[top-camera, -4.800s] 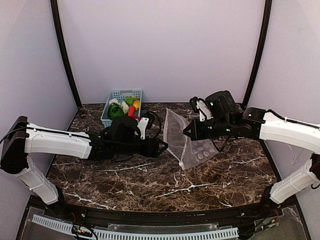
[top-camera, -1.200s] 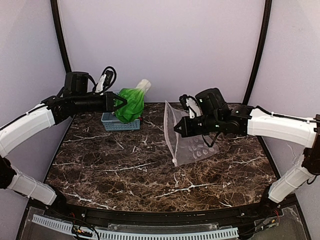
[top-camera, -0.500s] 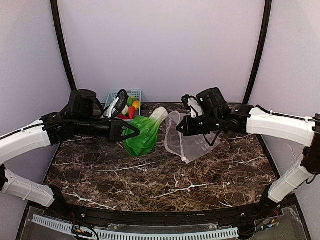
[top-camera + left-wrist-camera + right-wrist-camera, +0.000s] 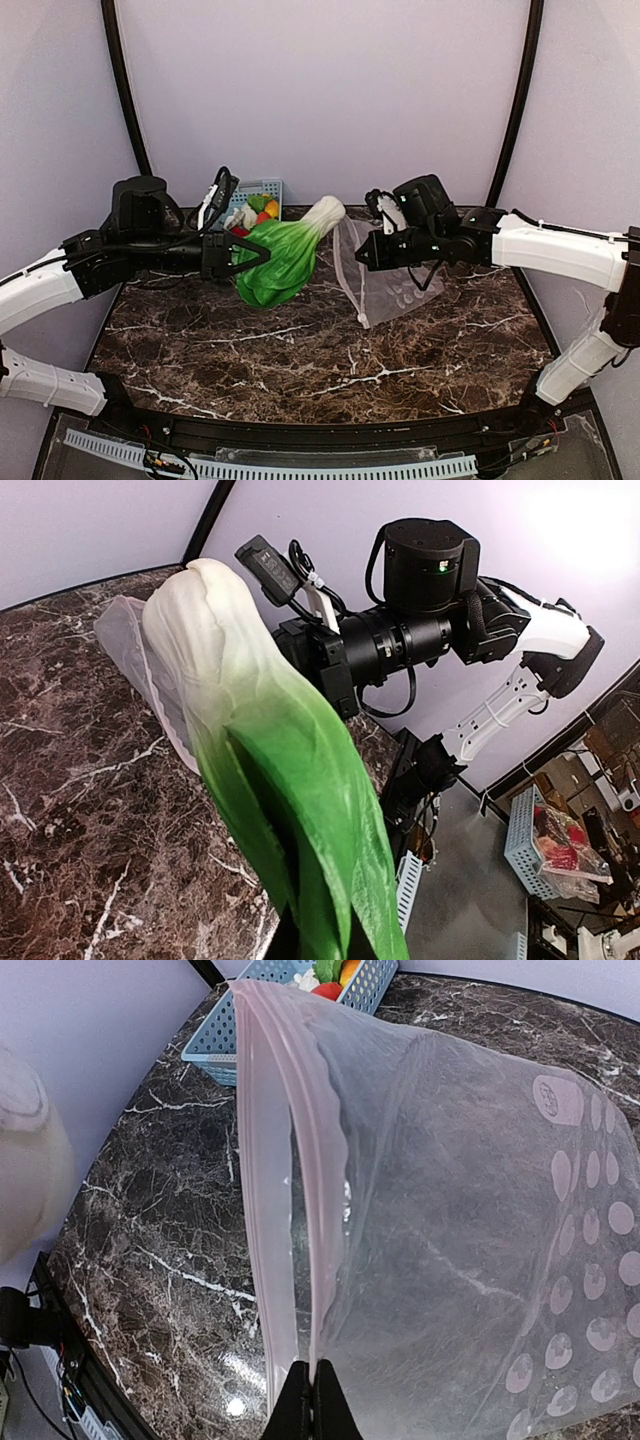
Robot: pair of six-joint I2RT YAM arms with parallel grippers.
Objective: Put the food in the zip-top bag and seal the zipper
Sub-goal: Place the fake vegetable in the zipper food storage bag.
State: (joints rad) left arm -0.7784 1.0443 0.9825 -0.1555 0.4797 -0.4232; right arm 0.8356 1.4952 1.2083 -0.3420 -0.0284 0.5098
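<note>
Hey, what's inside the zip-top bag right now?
Nothing shows in the zip-top bag; through its clear plastic only the marble table appears. The green leafy vegetable is outside, held by the left gripper. The wrist view crops the bag's far end.

You are seeing a toy vegetable fading from bright green leaves to a white stem. The bag is showing clear plastic, pale dots and a pinkish zipper strip. Near the desk's far-left corner, a light-blue lattice basket is showing yellow, red and white toy pieces. White veins are running across the dark brown marble desk.
</note>
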